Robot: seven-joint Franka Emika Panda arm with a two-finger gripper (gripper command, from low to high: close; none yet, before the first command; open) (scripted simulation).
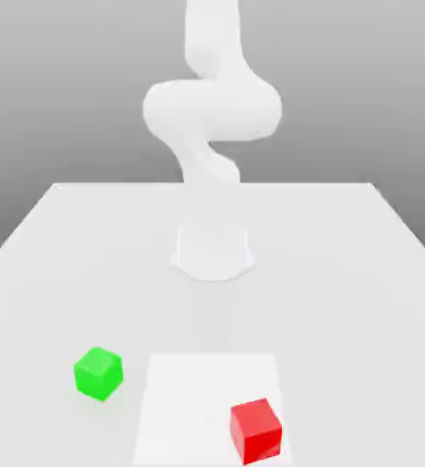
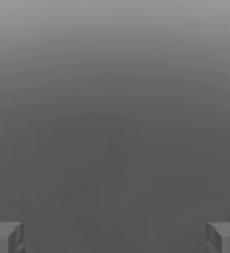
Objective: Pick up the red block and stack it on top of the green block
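Claw [image 2: 115,237] spread wide with nothing between its fingertips [image 2: 6,236], red block [image 1: 255,430] and green block [image 1: 98,372] well apart on the counter [image 1: 344,274], both plain matte cubes.

We saw the red block [image 1: 255,430] and the green block [image 1: 98,372] standing well apart on the bench [image 1: 344,274], with bare surface between and around them. Only the arm stood behind them, and nothing lay between the hand's [image 2: 115,237] wide-spread fingers [image 2: 6,237].
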